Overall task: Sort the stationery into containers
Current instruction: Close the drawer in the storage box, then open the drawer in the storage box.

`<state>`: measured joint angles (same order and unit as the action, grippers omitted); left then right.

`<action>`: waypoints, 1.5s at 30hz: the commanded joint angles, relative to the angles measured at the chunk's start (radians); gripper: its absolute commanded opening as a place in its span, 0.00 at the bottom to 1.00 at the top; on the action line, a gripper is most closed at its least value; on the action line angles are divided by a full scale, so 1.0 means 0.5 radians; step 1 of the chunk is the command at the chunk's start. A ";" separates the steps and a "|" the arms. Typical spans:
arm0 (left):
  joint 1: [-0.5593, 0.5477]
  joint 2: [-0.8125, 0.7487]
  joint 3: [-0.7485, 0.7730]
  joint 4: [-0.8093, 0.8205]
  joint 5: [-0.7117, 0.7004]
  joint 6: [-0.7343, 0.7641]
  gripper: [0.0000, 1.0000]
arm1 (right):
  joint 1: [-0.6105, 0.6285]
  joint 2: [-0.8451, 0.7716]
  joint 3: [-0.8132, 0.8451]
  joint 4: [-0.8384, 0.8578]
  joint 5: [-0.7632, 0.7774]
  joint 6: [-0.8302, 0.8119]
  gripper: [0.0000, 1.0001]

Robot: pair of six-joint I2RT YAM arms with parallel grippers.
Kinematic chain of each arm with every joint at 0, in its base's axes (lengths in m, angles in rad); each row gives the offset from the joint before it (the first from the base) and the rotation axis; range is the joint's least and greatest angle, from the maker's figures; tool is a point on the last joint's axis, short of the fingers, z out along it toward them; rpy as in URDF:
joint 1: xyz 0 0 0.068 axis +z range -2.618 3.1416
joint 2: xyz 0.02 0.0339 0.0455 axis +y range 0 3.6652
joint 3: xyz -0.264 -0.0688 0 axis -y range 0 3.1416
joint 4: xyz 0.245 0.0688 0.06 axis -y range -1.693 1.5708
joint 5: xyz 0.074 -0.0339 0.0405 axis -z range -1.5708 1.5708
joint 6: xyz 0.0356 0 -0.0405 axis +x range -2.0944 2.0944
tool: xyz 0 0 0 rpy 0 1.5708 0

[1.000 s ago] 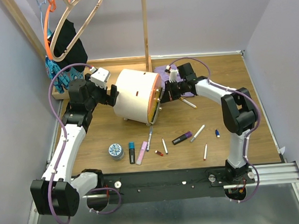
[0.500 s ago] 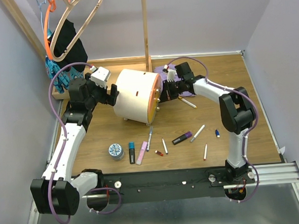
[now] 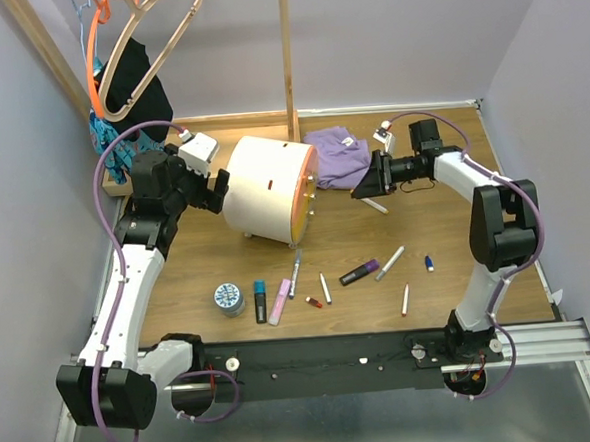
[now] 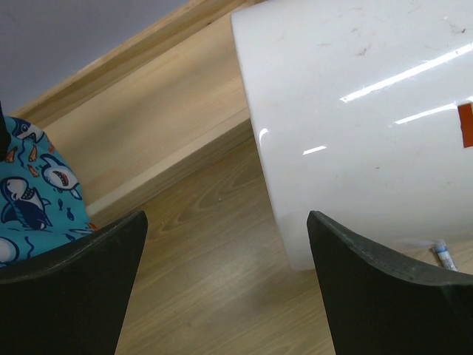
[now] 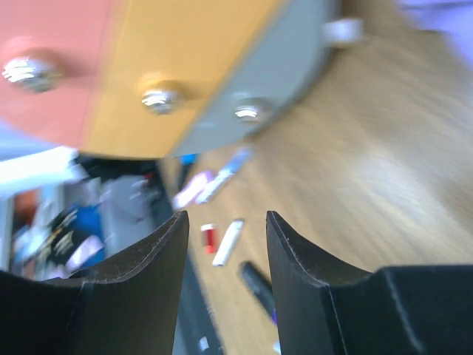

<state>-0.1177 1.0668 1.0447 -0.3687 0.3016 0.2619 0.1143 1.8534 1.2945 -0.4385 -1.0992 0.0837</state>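
Observation:
The container, a cream-white drum [image 3: 265, 186], lies on its side with its orange face [image 3: 304, 203] turned right. My left gripper [image 3: 217, 192] is open by the drum's left end; in the left wrist view [image 4: 225, 218] its fingers frame bare wood and the drum wall [image 4: 369, 111]. My right gripper [image 3: 359, 187] hangs open a short way right of the orange face [image 5: 148, 59], nothing between its fingers [image 5: 225, 218]. Stationery lies in front: a round tin [image 3: 230, 298], a black marker [image 3: 261, 301], a pink marker [image 3: 280, 302], a black-purple marker [image 3: 359, 272] and several white pens [image 3: 390, 263].
A purple cloth [image 3: 336, 156] lies behind the right gripper, with a white pen [image 3: 374, 205] just in front of it. A wooden tray holding shark-print fabric [image 4: 29, 192] stands at the back left. A wooden post [image 3: 287, 51] rises behind the drum, and hangers [image 3: 144, 40] hang at upper left.
My right gripper has drawn back to the right, away from the drum's orange face, and its jaws have opened. The purple cloth now shows behind it. The left arm has hardly moved.

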 commanded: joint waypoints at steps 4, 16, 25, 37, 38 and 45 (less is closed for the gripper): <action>0.030 0.051 0.156 -0.128 -0.005 0.105 0.99 | 0.133 0.238 0.414 -0.438 -0.667 -0.532 0.54; 0.073 0.005 0.074 -0.060 -0.005 0.090 0.98 | 0.296 0.435 0.568 -0.562 -0.575 -0.585 0.55; 0.088 -0.038 -0.052 0.013 0.044 0.025 0.98 | 0.410 0.582 0.727 -0.231 -0.492 -0.223 0.56; 0.110 -0.057 -0.135 0.072 0.050 -0.011 0.98 | 0.437 0.662 0.783 -0.080 -0.449 -0.033 0.54; 0.113 -0.054 -0.132 0.075 0.050 -0.011 0.98 | 0.443 0.662 0.783 -0.077 -0.452 -0.029 0.54; 0.122 -0.054 -0.153 0.084 0.050 -0.015 0.98 | 0.492 0.662 0.786 -0.019 -0.468 0.026 0.53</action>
<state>-0.0650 1.0565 0.9840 -0.3550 0.3054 0.2646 0.3363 2.1643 1.6619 -0.4858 -1.3331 0.0692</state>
